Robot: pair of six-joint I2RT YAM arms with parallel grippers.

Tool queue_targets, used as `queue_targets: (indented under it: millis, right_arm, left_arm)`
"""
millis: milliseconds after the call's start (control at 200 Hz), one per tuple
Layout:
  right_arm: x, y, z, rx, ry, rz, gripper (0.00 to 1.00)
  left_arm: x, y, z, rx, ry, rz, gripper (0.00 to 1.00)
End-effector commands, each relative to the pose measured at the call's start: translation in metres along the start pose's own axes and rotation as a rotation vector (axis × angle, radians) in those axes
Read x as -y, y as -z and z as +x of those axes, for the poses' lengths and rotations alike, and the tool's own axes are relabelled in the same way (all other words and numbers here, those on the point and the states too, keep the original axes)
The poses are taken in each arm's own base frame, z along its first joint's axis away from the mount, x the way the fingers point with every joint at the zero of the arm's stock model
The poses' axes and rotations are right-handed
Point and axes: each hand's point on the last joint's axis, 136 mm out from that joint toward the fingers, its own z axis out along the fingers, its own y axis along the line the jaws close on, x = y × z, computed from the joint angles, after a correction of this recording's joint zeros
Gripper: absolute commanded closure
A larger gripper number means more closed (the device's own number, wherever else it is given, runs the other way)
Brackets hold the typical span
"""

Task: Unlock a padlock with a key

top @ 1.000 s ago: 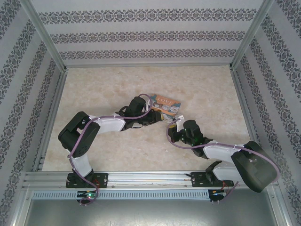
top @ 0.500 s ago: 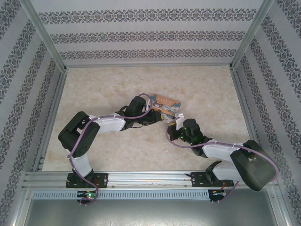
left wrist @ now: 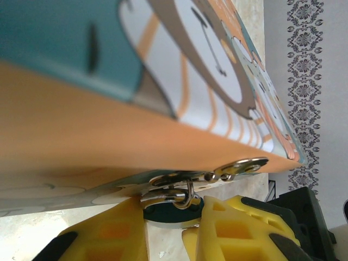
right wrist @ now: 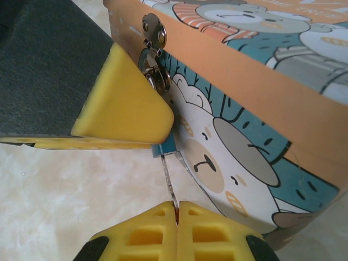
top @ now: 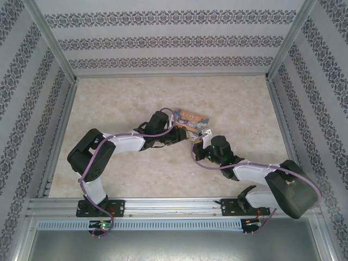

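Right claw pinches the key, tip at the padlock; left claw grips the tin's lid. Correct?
No: the left claw grips the padlock, not the lid, as the left wrist view shows. The right claw does pinch the key at the padlock.

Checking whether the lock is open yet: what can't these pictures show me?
Left wrist: the padlock is blurred in the left pincer; locked or not, unclear.
Right wrist: the left pincer's finger hides most of the padlock; the key tip's seating is unseen, its head buried in the right pincer.
Top external: both too small.
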Motion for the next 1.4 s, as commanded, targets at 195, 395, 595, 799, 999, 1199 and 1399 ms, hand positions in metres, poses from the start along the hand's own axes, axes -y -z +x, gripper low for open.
queue_targets:
  millis: [195, 395, 595, 799, 999, 1199, 1399]
  right_arm:
    - [-0.004, -0.007, -0.021, 0.055, 0.043, 0.003, 1.00]
    - [-0.002, -0.007, -0.027, 0.076, 0.053, 0.015, 1.00]
    - [-0.006, -0.007, -0.035, 0.110, 0.093, 0.003, 1.00]
    - [-0.010, -0.008, -0.043, 0.132, 0.149, -0.021, 1.00]
    - [-0.016, -0.013, -0.060, 0.174, 0.169, -0.054, 1.00]
    - [-0.018, -0.015, -0.071, 0.201, 0.173, -0.068, 1.00]
    - [-0.018, -0.015, -0.083, 0.230, 0.144, -0.099, 1.00]
  left_arm:
    - [0.029, 0.002, -0.007, 0.013, -0.056, 0.063, 0.79]
    - [0.029, 0.002, -0.008, 0.013, -0.057, 0.063, 0.80]
    - [0.029, 0.003, -0.007, 0.005, -0.059, 0.054, 0.80]
    - [0.029, 0.004, -0.006, 0.000, -0.060, 0.047, 0.80]
    - [0.029, 0.004, -0.006, -0.002, -0.056, 0.049, 0.79]
    - [0.028, 0.004, -0.004, -0.005, -0.051, 0.046, 0.80]
    - [0.026, 0.004, -0.004, -0.006, -0.051, 0.042, 0.80]
